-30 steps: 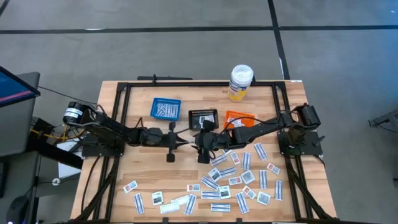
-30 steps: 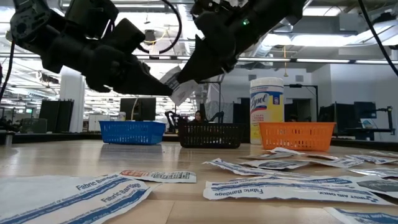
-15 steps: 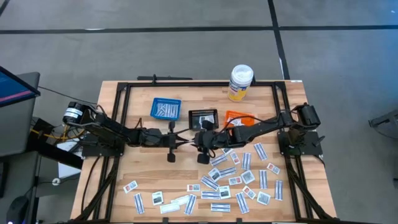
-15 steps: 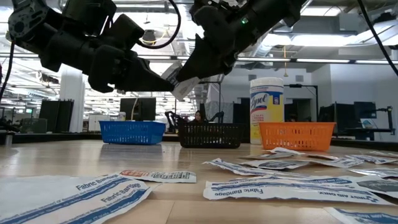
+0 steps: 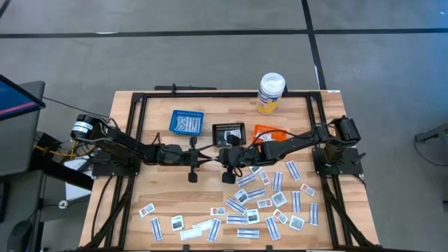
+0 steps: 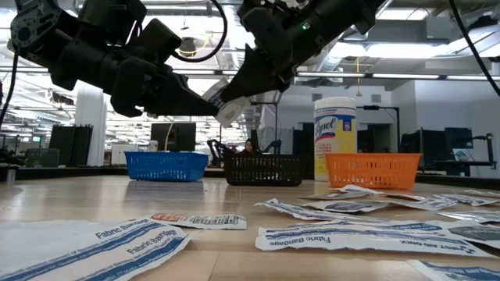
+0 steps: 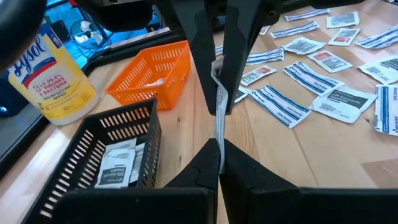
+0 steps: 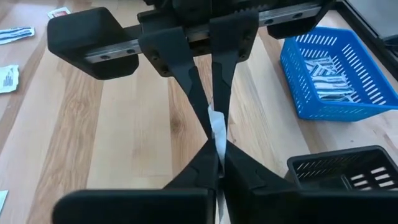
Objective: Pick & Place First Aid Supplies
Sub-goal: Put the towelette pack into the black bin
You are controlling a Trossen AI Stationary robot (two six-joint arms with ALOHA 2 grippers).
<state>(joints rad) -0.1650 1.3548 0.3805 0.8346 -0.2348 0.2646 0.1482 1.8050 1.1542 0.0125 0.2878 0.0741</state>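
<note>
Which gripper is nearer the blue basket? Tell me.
Left. The left gripper sits just below and right of the blue basket, shut on a packet. The right gripper, pinching the same packet, is slightly farther right, below the black basket.

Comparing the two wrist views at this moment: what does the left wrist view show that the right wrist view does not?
Only the left wrist view shows the small orange plastic basket, the white Lysol bottle with yellow label and the main spread of flat white first aid packets on the wood. Only the right wrist view shows the small blue plastic basket, with narrow strips inside. Both show the small black plastic basket and one thin white packet pinched at opposite ends by the left claw and the right claw, both shut on it above the table.
</note>
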